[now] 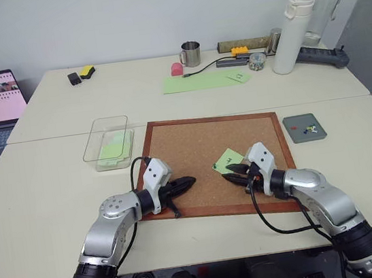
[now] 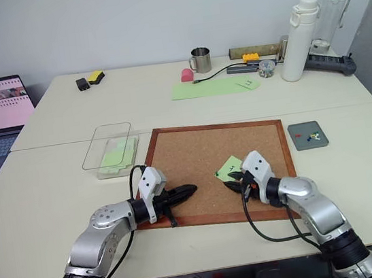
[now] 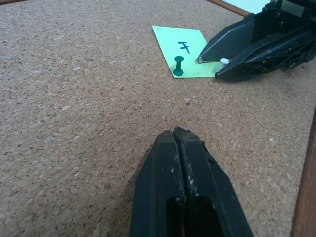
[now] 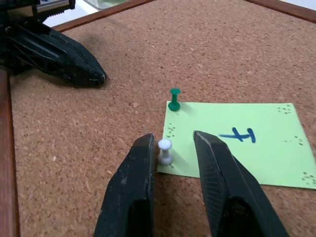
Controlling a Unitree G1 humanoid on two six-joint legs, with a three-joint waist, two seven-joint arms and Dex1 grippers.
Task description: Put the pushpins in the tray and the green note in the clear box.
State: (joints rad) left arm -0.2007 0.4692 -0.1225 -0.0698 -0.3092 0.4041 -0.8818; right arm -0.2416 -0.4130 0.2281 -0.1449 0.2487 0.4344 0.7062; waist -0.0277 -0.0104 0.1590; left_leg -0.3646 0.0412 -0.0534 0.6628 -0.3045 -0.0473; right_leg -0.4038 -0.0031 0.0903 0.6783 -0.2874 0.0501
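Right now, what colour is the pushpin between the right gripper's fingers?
White pushpin, clearest in the right wrist view.

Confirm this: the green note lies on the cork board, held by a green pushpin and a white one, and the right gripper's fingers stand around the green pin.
Not quite. The right gripper has its fingers around the white pushpin, not the green pushpin, as the right wrist view shows. The green note does lie on the cork board, with both pins in it.

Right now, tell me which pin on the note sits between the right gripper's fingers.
The white pin, at the green note's corner, stands between the right gripper's open fingers. The green pin stands clear, at the next corner.
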